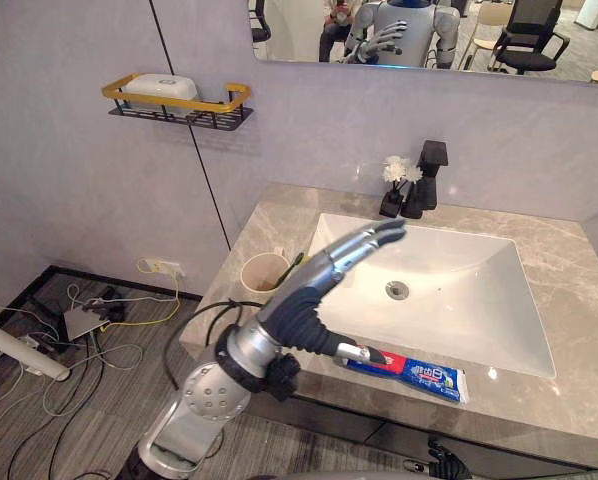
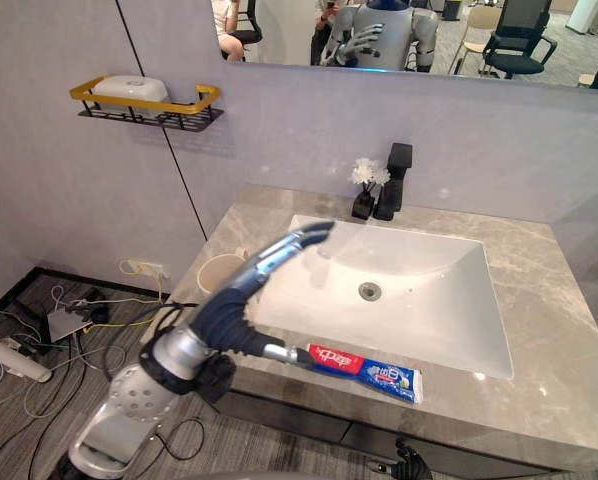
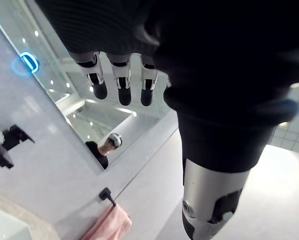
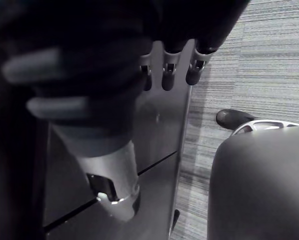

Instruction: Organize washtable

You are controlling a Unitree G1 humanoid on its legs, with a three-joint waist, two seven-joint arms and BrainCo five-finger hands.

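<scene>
A red, white and blue toothpaste tube [image 1: 414, 370] lies flat on the marble counter's [image 1: 569, 300] front edge, in front of the white sink [image 1: 459, 255]. My left hand [image 1: 324, 280] is raised over the sink's left rim, open, with straight fingers [image 3: 120, 77] pointing at the back wall and nothing in it. Its thumb reaches down near the tube's cap end. A beige cup [image 1: 262, 272] holding a green toothbrush [image 1: 291, 268] stands at the counter's left, just behind that hand. My right hand [image 4: 169, 70] hangs open below the counter, by the cabinet front.
A black faucet [image 1: 427, 178] and a small vase of white flowers [image 1: 394, 185] stand behind the sink. A yellow-rimmed wall shelf [image 1: 224, 108] with a white soap box [image 1: 161, 88] hangs at the left. A mirror runs above. A pink towel [image 3: 109, 225] hangs on the wall.
</scene>
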